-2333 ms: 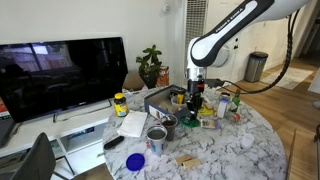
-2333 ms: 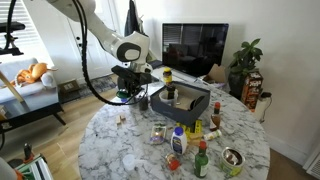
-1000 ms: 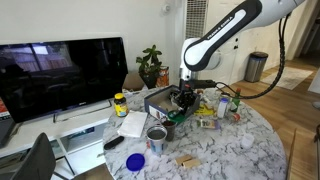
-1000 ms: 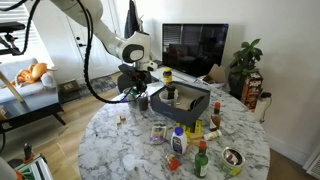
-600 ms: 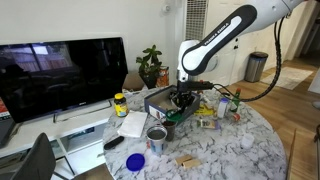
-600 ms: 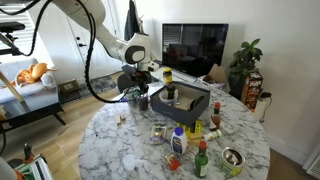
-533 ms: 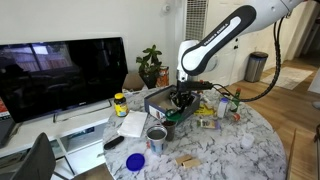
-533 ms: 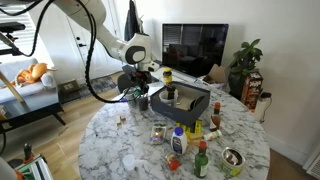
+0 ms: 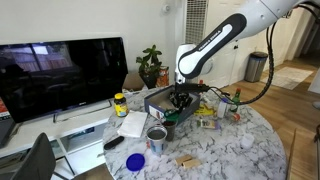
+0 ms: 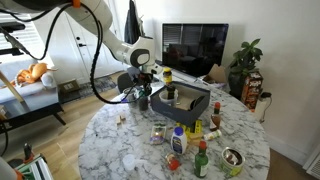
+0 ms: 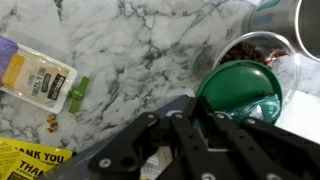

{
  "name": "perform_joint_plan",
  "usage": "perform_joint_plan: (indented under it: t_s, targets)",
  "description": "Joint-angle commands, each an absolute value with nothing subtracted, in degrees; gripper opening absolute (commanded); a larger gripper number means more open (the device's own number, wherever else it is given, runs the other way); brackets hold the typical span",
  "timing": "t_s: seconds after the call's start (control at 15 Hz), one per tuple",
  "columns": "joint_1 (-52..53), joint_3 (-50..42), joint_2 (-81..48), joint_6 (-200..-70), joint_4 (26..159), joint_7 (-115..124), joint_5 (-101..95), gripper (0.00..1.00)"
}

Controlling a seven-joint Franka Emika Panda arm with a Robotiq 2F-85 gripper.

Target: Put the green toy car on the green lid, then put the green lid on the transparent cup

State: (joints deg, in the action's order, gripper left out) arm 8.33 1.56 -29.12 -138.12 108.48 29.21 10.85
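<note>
My gripper (image 11: 190,112) comes in from the bottom of the wrist view, jaws drawn together on the near rim of the green lid (image 11: 235,90). The lid is a flat bright green disc, held just over the transparent cup (image 11: 255,44), covering most of its mouth. A paler glint lies on the lid's right part; it is the green toy car. In both exterior views the gripper (image 9: 181,101) (image 10: 141,92) hangs low beside the black tray (image 10: 182,101).
A tin can (image 11: 308,20) stands right beside the cup. A purple and yellow packet (image 11: 35,72), a small green stick (image 11: 78,92) and a yellow paper (image 11: 25,160) lie on the marble. A blue disc (image 9: 134,161) and several bottles (image 10: 178,140) crowd the table.
The arm has shifted sideways over the last two seconds, toward the black tray and the can, with the green lid staying at the gripper. Nothing else has moved.
</note>
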Motion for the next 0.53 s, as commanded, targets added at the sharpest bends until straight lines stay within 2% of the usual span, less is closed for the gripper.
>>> perform_joint_plan:
  t_s: [0.0,0.47]
  targets:
    - [9.64,0.34,-31.56,-138.07,106.04,31.72,10.4,0.02]
    - [9.6,0.09,-33.41,-137.67,104.07,33.19,10.7,0.02]
